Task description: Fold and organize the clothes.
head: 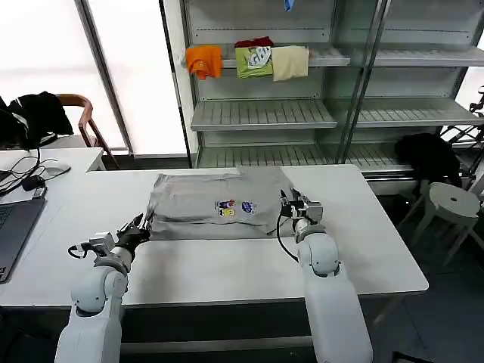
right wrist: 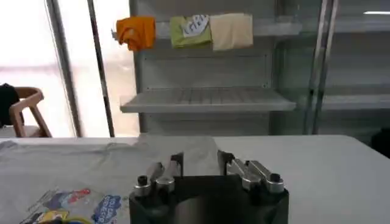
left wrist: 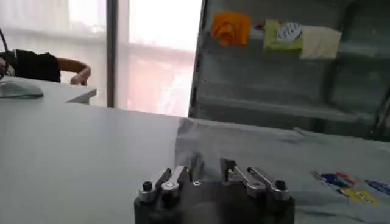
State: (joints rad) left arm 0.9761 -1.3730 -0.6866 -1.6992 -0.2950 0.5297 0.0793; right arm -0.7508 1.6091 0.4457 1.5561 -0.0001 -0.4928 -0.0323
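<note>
The grey shirt [head: 219, 200] lies flat on the desk [head: 227, 265]. The left gripper [head: 138, 226] and right gripper [head: 291, 203] hover at its corners, fingers apart, holding nothing.

Grey shirt [head: 219, 198] lies on the table [head: 227, 265], both grippers hovering near its edges.

Bare table [head: 227, 265] lies open before the shirt [head: 215, 204]; a laptop [head: 13, 231] blocks the far left.
</note>
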